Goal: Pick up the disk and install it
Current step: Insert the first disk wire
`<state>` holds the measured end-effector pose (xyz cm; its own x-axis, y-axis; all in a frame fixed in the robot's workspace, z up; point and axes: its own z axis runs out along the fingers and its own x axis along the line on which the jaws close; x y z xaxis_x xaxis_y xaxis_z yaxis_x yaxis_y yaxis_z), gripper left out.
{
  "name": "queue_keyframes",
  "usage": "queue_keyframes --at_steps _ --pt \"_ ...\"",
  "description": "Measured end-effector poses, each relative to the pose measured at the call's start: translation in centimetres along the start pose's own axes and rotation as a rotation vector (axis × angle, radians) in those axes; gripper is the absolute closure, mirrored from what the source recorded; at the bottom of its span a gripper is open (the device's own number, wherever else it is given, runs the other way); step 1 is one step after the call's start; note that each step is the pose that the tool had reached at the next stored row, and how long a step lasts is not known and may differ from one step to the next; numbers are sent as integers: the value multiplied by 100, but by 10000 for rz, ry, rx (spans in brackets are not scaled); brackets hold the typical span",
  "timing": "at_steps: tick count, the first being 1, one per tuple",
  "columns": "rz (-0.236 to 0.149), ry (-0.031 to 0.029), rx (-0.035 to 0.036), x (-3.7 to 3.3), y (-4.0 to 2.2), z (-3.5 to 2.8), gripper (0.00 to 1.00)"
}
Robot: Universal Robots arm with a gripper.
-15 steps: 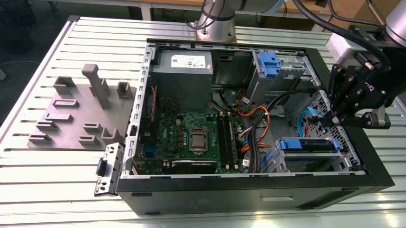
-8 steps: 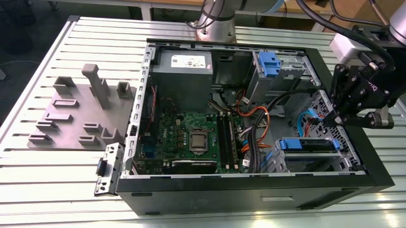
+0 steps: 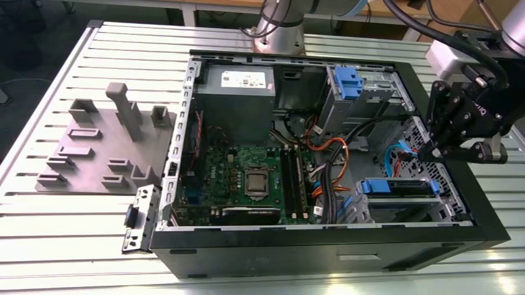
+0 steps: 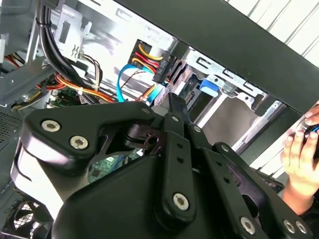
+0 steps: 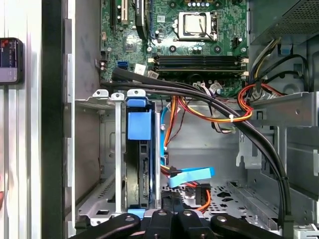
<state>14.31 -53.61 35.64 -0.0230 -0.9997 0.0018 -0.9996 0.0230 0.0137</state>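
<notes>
Disk (image 3: 399, 187), blue-framed and edge-on, already sits in the drive cage (image 3: 410, 206) at the near right corner of the open computer case (image 3: 328, 246) on the slatted counter (image 3: 49, 209). The gripper (image 3: 447, 150) hangs just above it; its black fingers (image 5: 164, 219) look drawn together, holding nothing. Judging by this, installation is at its seating stage, which calls for a straight, firm push. Orange and black cables (image 5: 209, 112) crowd beside the bay.
</notes>
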Motion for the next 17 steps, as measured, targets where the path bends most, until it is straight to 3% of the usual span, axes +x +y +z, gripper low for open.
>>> queue_keyframes --at_steps 10,11,14,15,17 --pt "-1 8 -12 -29 -9 0 89" --pt "0 33 -15 -39 -9 -1 89" --pt "3 209 -21 -101 -14 0 76" --pt "3 252 -27 -126 -16 -1 76" --pt "4 293 -59 -162 -25 0 76"
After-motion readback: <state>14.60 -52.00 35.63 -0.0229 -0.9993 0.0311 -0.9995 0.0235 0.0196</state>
